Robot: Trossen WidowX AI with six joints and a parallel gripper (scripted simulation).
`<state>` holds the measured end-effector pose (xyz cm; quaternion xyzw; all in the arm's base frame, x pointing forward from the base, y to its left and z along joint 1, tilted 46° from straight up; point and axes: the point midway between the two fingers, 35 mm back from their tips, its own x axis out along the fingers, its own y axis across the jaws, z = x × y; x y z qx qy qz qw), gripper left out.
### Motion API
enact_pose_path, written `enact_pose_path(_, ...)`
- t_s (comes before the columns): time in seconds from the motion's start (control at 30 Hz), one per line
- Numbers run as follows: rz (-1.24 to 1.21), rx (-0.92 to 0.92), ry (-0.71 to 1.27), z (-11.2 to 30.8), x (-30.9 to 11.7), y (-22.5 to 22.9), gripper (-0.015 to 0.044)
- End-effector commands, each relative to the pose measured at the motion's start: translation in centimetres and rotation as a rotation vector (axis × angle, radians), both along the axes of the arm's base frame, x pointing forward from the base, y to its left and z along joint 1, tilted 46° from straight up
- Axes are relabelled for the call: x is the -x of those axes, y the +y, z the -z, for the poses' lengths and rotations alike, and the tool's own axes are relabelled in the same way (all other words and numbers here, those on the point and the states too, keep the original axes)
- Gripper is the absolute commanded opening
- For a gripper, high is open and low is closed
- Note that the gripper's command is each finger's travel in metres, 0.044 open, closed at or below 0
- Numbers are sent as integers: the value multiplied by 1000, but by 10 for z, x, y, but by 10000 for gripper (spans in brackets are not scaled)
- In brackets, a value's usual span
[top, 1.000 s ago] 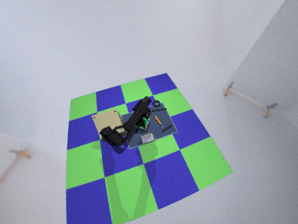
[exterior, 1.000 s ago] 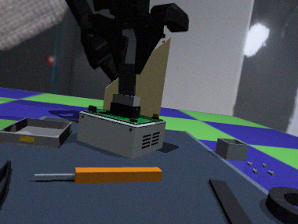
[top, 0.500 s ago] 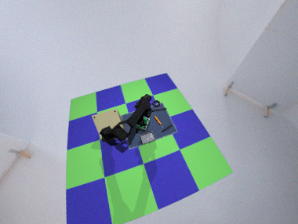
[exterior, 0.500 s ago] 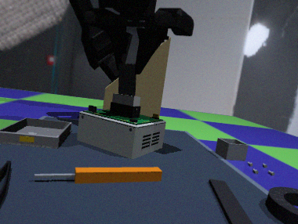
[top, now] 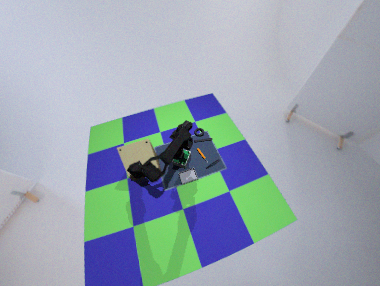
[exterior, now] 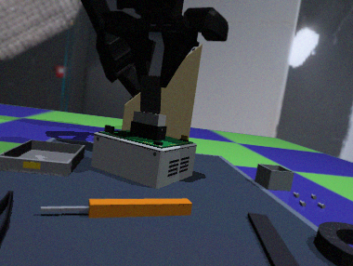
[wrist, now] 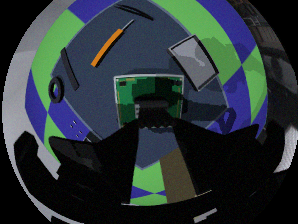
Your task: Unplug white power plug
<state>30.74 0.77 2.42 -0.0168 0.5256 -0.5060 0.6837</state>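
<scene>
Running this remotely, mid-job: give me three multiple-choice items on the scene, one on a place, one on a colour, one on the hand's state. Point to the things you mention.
1. Where is the white power plug?
A) In the grey tray
B) On the dark mat
C) At its socket on the circuit board

2. What colour is the screwdriver's handle?
A) Red
B) Orange
C) Yellow

3. What is the hand's state?
A) Shut on the plug
B) Wide open, holding nothing
C) Shut on the screwdriver

1: C. The white power plug point(exterior: 150, 118) sits in the black socket point(exterior: 149, 130) on the circuit board point(exterior: 122, 136) point(wrist: 126, 95).
2: B. The screwdriver point(top: 201, 154) point(exterior: 139, 207) point(wrist: 107, 48) has an orange handle.
3: A. The hand point(exterior: 150, 112) has its fingers down at the plug, closed on it.
</scene>
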Motion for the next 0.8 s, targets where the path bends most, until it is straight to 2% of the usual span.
enact_pose_path(0.0,-1,-3,-8,3,-2,-3,131)
enact_pose_path(0.17,-1,-3,-8,3,-2,-3,250)
enact_pose_path(0.77,-1,-2,-9,16,-1,-17,250)
